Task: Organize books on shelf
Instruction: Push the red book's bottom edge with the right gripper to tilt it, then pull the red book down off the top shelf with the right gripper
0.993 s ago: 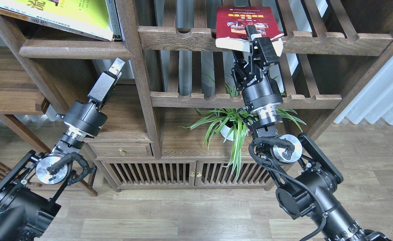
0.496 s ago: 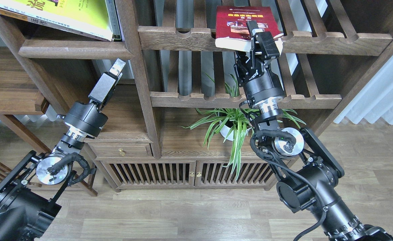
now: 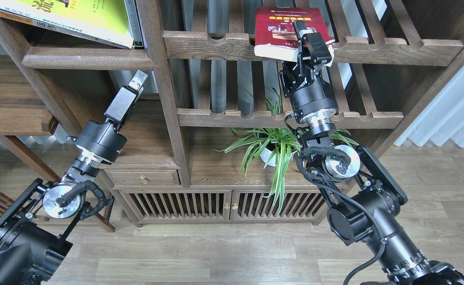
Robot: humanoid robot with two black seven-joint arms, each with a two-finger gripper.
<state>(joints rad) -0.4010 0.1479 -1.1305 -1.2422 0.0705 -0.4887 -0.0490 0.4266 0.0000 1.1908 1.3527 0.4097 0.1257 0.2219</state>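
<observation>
The red book [image 3: 281, 23] with small photos lies flat on the top slatted rack, its white page edge hanging over the front rail. My right gripper [image 3: 309, 39] is shut on that front edge, one finger [image 3: 300, 29] on the cover and the other under the book. The yellow-green book [image 3: 77, 16] lies tilted at the top left above the solid shelf board [image 3: 85, 61], on top of another book [image 3: 18, 18] of which only an edge shows. The maroon cover is visible. My left gripper [image 3: 138, 80] is shut and empty, below that shelf's front lip.
A thick upright post [image 3: 164, 91] stands between the two arms. A second slatted rack [image 3: 255, 116] crosses behind my right wrist. A potted spider plant [image 3: 273, 148] sits on the low cabinet [image 3: 216, 198] below. A thin upright book [image 3: 133, 23] stands beside the yellow-green one.
My right gripper has moved a little, with the red book's front edge in it. The left arm has not moved.
</observation>
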